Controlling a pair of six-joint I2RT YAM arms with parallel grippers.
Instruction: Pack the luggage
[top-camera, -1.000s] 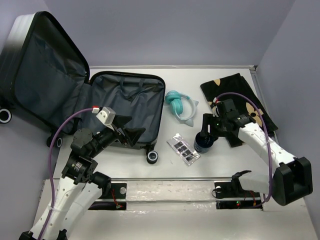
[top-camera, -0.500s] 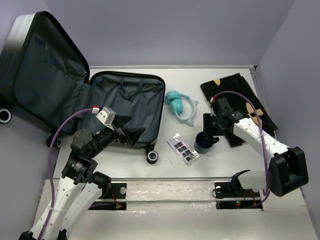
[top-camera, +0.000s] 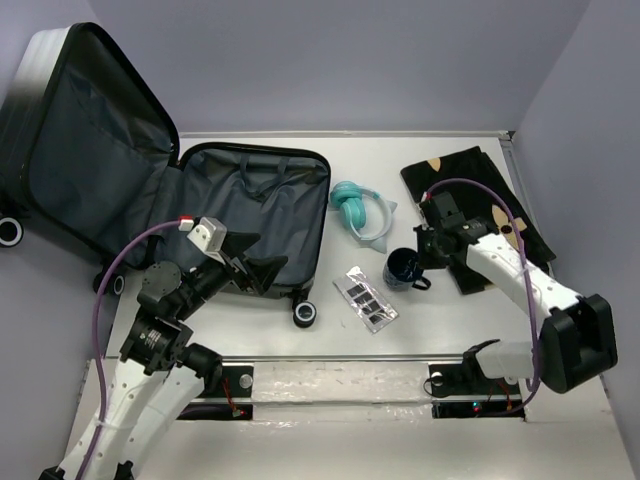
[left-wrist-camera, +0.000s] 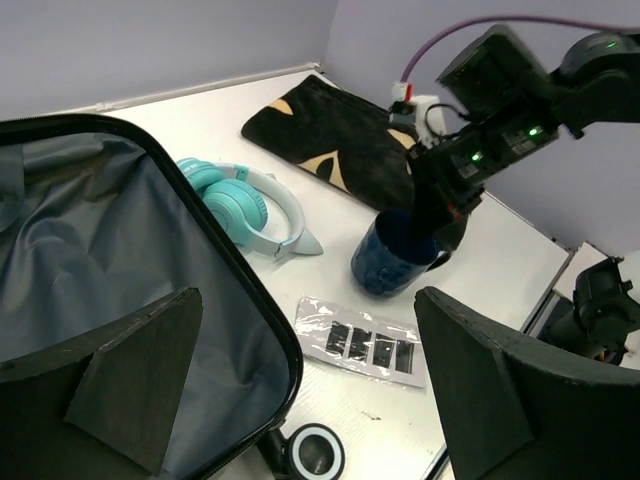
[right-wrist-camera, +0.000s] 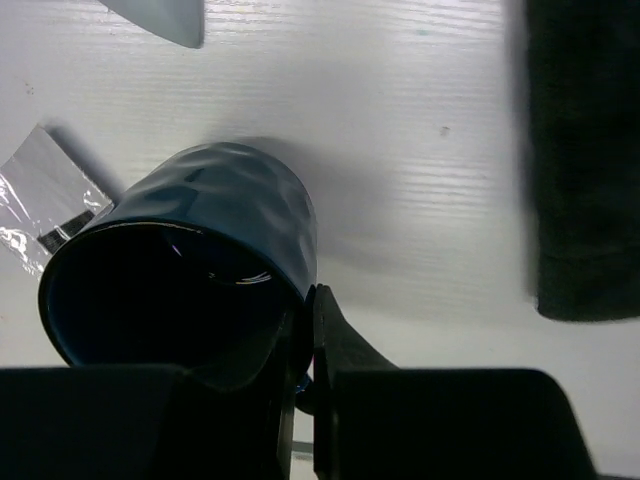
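showing a packing job that is only just getting under way. the luggage (top-camera: 250, 205) is lying open at the far left corner of the desk (top-camera: 450, 325). its lid is leaning up by the left wall and its base is lying flat with the grey lining facing up. nothing is sitting inside it; only its own straps are showing.

the loose things are all lying out on the desk to the right of the luggage. teal headphones (top-camera: 358, 212) are resting near the middle, just beside the luggage's right edge. a clear packet (top-camera: 366, 298) of small dark pieces is lying nearer the front edge. a black cloth (top-camera: 478, 190) with tan motifs is spreading along the far right side.

the right gripper (right-wrist-camera: 305, 345) is pinching the rim of a dark blue mug (top-camera: 400, 268), one finger inside and one outside the wall. the mug is tilting, its mouth turning towards the wrist camera; whether its base is touching the desk is not clear. it is sitting between the packet and the cloth, well apart from the luggage.

the left gripper (top-camera: 257, 258) is hovering wide apart over the luggage's near edge, holding nothing.

judging from this, the first item is only being picked up. the mug is probably heading for the luggage, and the headphones, packet, cloth and the closing of the lid all seem to be waiting.
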